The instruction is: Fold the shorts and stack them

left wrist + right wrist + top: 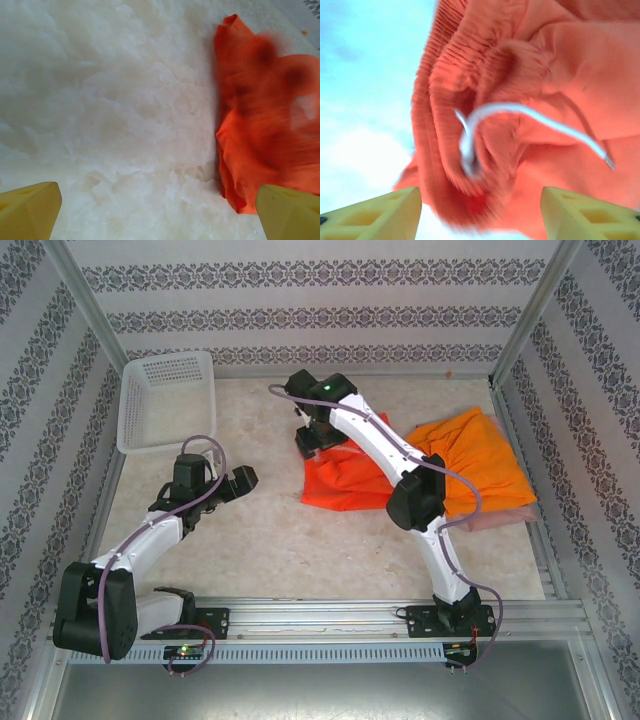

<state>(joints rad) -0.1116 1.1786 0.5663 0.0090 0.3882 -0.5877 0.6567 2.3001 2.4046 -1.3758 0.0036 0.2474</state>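
Clutter is pretty light here, and everything is placed off the red-orange shorts (pixel 345 485), which are crumpled around the middle of the table (pixel 300 550). A white basket (pixel 165 400) is parked well off to their far left, by the back wall. The right arm (pixel 365 435) is stretched diagonally straight over them, so a good chunk of the cloth is hidden in the top view. Just right of them, the orange shorts (pixel 480 465) are heaped. A pink pair (pixel 505 518) can be seen peeking out from under that heap's near edge.

The red-orange shorts are laid with the long axis roughly left to right. Their ribbed waistband (pixel 445 100) and white drawstring (pixel 510 106) are bunched at their far-left corner, and the right gripper (pixel 480 215) is hung right over that spot. Its yellow fingers (pixel 385 212) are spread apart and not clamped on the cloth, so it counts as released. The left gripper (pixel 160 215) is parked just left of them, jaws gaping wide over bare table. The shorts' left edge is seen beside its right finger.

Room-wise, bare tabletop is found on their left and near sides. Their right side is boxed in by the other shorts, which are run up to the side rail (pixel 543 560).
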